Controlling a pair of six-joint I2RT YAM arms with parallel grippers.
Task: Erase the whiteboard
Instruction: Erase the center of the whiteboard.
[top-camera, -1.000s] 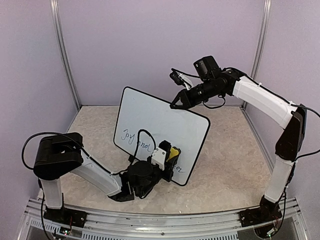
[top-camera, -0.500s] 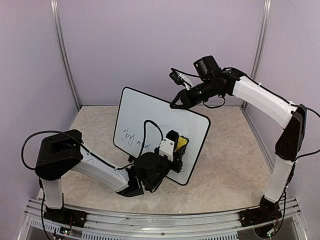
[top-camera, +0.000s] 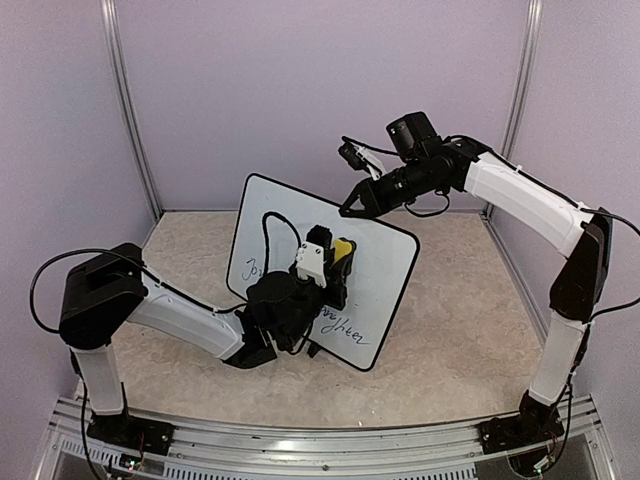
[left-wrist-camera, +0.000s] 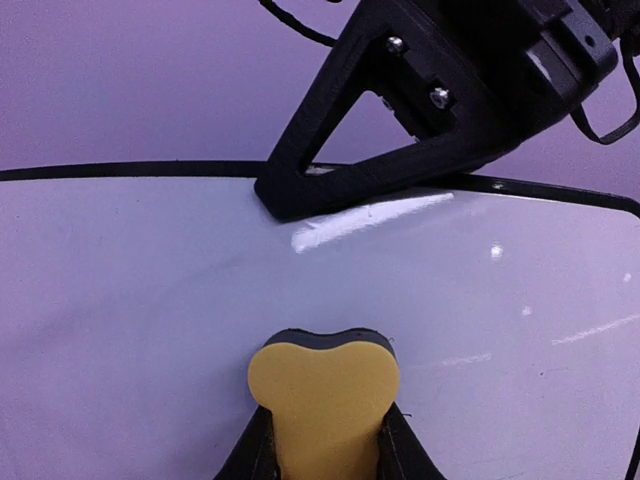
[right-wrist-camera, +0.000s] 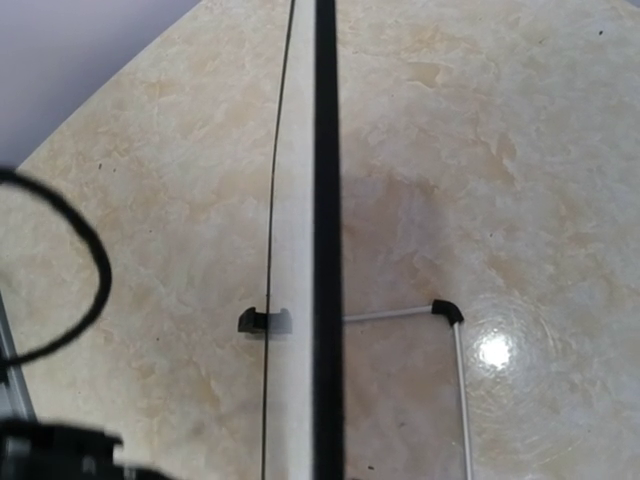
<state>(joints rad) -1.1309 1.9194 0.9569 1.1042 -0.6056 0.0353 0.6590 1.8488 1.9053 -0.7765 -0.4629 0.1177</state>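
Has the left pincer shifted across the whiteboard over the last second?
Yes. The left pincer, shut on the yellow eraser, has slid up the whiteboard, away from its bottom edge toward the middle.

overhead camera sees the whole desk (top-camera: 460, 330); left wrist faces the whiteboard (left-wrist-camera: 150, 300) closely; right wrist looks down its edge.

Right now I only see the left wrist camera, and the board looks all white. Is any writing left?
Observer: Yes. From the top camera, the whiteboard has writing near its bottom edge, below the eraser in the left hand.
Operator: Any more?
Observer: A few letters by the left edge, beside the left arm.
Operator: What's propping the board?
Observer: The right wrist camera shows a thin wire stand beside its edge, on the table.
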